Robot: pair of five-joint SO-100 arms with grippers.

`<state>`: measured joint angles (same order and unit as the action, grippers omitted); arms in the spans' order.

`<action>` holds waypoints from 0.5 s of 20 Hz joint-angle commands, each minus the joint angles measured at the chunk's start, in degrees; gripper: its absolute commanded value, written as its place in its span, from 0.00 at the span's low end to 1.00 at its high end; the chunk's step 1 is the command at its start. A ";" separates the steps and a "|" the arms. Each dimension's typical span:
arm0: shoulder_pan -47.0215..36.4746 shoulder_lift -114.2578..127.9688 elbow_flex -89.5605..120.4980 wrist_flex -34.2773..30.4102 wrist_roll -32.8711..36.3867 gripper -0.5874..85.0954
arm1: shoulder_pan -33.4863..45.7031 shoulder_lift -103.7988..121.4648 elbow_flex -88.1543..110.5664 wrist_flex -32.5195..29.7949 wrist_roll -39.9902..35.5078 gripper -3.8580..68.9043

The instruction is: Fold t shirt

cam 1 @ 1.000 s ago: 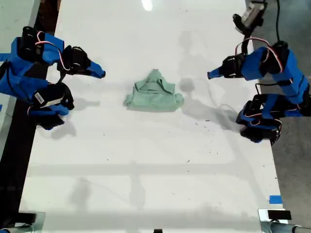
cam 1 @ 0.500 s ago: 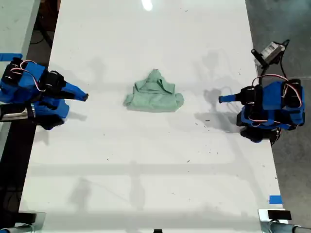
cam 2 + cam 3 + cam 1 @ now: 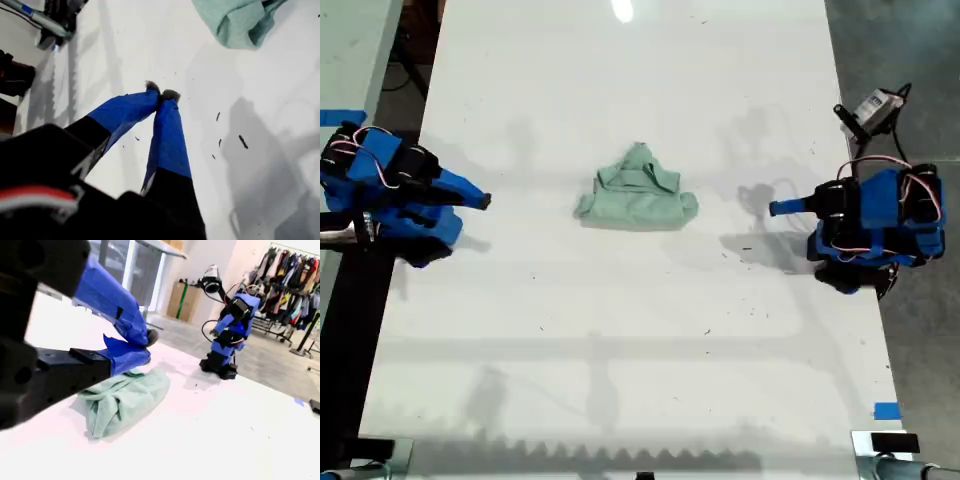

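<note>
T shirt (image 3: 638, 195), a small pale mint-green cloth garment, lies wrinkled and bundled mid-way across the glossy white bench (image 3: 620, 350), slightly toward its far side. My first end effector (image 3: 775, 208), blue-taped, sits to the exterior view's right of the t shirt, tips pressed together on nothing; my second end effector (image 3: 483, 201) mirrors it on that view's left, likewise closed and empty, both well apart from the cloth

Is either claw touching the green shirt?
Apart. The exterior view shows bare table between the shirt and both my first claw and my second claw.
</note>
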<state>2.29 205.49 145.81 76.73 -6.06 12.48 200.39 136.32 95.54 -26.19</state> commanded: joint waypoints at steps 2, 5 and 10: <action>-0.88 1.05 2.90 -2.90 -3.16 0.00 | -0.79 0.35 -0.18 0.09 2.46 0.08; -0.79 1.05 3.96 -3.69 -3.25 0.01 | -1.05 0.35 -0.44 0.53 3.25 0.08; 2.02 1.05 15.82 -13.10 -5.19 0.01 | -3.52 0.35 5.36 -3.43 5.98 0.08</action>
<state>3.08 206.10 158.29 68.12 -10.28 10.46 200.65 139.75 95.27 -21.27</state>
